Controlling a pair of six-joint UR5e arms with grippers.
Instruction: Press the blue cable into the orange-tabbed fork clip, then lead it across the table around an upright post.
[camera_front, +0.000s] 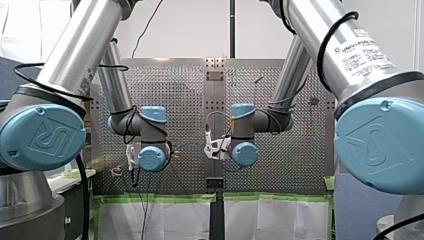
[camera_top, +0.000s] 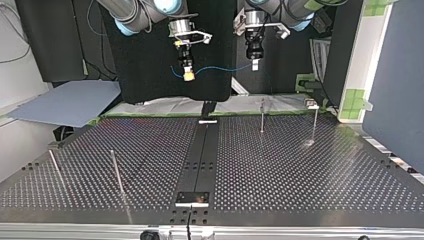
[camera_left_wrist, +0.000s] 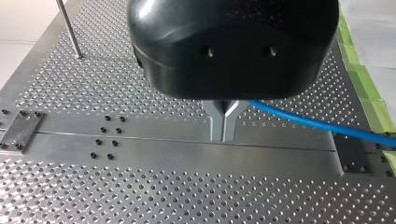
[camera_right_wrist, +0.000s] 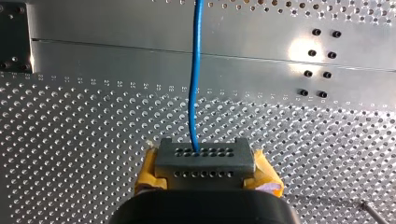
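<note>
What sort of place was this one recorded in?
Most likely a robotics lab test cell: a perforated metal table with upright posts, my left gripper and my right gripper holding a blue cable above it, and green tape on a side panel.

Front view: a white label (camera_front: 361, 52) on my right arm's silver tube read "UNIVERSAL ROBOTS", and its smaller print was too fine to read. My left arm's blue joint cap (camera_front: 44, 136) and my right arm's blue joint cap (camera_front: 378, 145) each carried an embossed "UR" mark.

My perforated table (camera_top: 300, 170) has a dark strip (camera_top: 202, 150) down its middle. Four thin upright posts (camera_top: 117, 172) stand on it.
</note>
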